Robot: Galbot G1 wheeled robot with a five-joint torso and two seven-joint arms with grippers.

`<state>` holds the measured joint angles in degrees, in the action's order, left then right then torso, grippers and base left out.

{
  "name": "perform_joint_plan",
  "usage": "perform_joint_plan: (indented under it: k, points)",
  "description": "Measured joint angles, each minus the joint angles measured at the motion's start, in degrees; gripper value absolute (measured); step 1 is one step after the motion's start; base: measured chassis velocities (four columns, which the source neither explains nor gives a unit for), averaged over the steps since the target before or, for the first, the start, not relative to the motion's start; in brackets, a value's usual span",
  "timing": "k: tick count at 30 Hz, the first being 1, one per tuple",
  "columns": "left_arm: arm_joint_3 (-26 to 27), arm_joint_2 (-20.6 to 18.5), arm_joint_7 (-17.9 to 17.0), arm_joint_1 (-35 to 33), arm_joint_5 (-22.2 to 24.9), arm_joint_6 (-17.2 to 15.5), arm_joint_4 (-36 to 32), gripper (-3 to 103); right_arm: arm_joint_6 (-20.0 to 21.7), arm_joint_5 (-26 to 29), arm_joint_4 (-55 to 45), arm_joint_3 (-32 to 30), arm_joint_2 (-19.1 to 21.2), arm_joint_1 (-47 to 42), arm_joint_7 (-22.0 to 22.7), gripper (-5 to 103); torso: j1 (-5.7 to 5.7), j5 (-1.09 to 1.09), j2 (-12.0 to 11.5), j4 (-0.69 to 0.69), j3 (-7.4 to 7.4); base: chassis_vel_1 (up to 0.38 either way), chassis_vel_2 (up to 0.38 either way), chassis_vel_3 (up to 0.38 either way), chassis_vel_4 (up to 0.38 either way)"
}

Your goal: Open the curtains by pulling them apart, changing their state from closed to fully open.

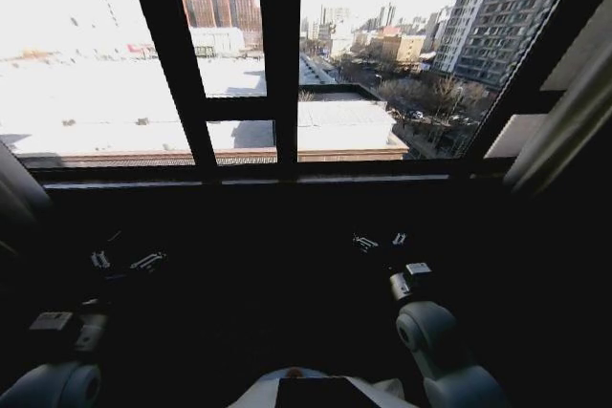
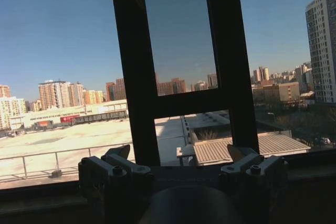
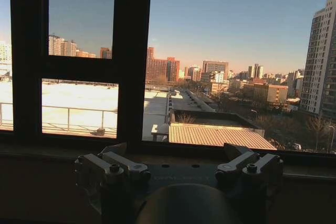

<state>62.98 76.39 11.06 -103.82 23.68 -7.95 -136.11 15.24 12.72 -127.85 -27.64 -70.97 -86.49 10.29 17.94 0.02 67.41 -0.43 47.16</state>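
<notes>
Head view: curtains already parted. Right panel (image 1: pixel 564 121) bunched at 3 o'clock, cream folds running diagonally, cut off by the frame edge. Left panel (image 1: pixel 17 200) a pale bundle at 9 o'clock, mostly out of frame. Dark window frame (image 1: pixel 279 54) bare between them, city beyond. Below the sill everything sat in shadow. Left hand (image 1: pixel 124 262) at 8 o'clock, right hand (image 1: pixel 381 241) at 5 o'clock, both low, apart from the fabric; detail hard to read here.

Left wrist view: left hand (image 2: pixel 181 163) fingers spread wide, nothing between them, pointed at the frame's mullion (image 2: pixel 137 77).

Right wrist view: right hand (image 3: pixel 176 163) likewise wide and empty, facing the sill (image 3: pixel 294 158).
</notes>
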Motion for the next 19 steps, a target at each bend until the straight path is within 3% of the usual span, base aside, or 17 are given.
perform_joint_plan:
  k: [2,7,13,19]
  points:
    - [0.0,0.1,0.0,-0.1,0.0,0.0,0.0,100,0.0,0.0,0.0,0.0,0.1,-0.1,0.0,100,0.01,-0.1,0.0,0.01,0.0,0.105,-0.047,-0.123,0.064]
    - [-0.1,0.3,-0.4,0.1,1.0,0.4,0.2,100,0.0,0.0,-0.2,-0.2,0.4,-0.2,0.0,100,0.05,0.0,0.0,0.0,0.03,0.022,0.013,-0.023,-0.007]
    - [-0.9,0.2,-0.5,0.7,3.6,4.0,2.5,100,1.0,0.1,-1.0,-1.0,1.2,-0.2,0.1,100,0.1,0.02,-0.1,-0.01,0.05,-0.023,0.002,0.029,0.0]
    - [-0.8,0.4,-0.6,-0.2,5.0,3.5,2.2,100,2.3,1.2,-3.0,-2.4,1.4,-1.0,0.8,100,0.05,-0.02,0.0,0.0,0.02,0.0,0.0,0.0,0.0]
